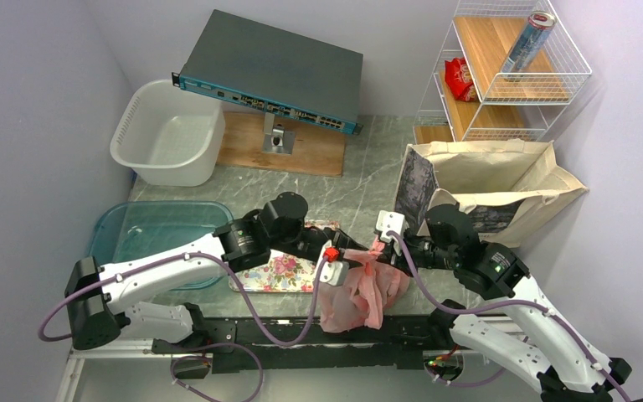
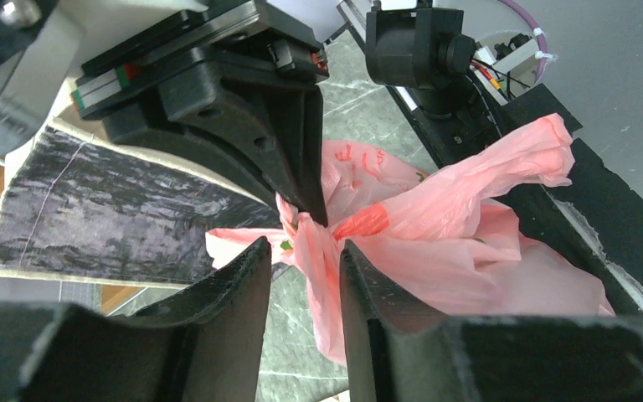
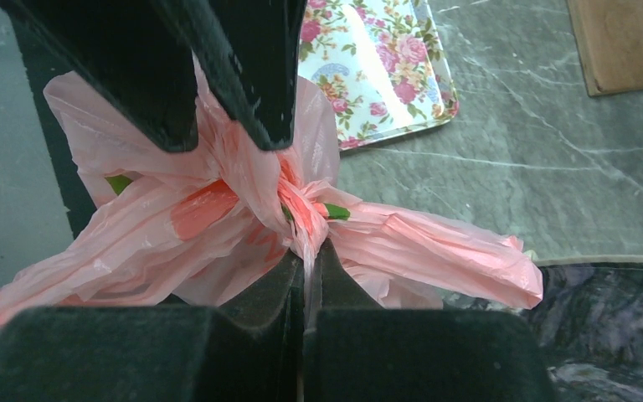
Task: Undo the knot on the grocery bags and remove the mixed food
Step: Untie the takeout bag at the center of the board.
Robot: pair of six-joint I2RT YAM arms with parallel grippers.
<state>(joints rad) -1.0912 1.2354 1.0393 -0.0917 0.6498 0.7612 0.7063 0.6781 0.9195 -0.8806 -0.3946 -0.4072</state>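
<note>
The thin pink plastic bag (image 1: 358, 293) hangs between my two grippers at the near table edge. Its knot (image 3: 300, 203) is a bunched pink lump with red print. My right gripper (image 3: 308, 249) is shut on the plastic right at the knot (image 2: 306, 219). My left gripper (image 2: 305, 253) faces it with its jaws apart, straddling a loose strand of pink plastic below the knot without pinching it. The left gripper's fingers (image 3: 233, 79) reach in from the top of the right wrist view. The beige canvas tote (image 1: 490, 186) stands open at the right. The mixed food is hidden.
A floral tray (image 1: 278, 272) lies under the left arm, beside a teal tub (image 1: 152, 230). A white basin (image 1: 167, 134) and a network switch (image 1: 272, 71) on a wooden board sit at the back. A wire shelf (image 1: 515, 79) holds a silver can (image 1: 529, 42) and a red packet (image 1: 459, 79).
</note>
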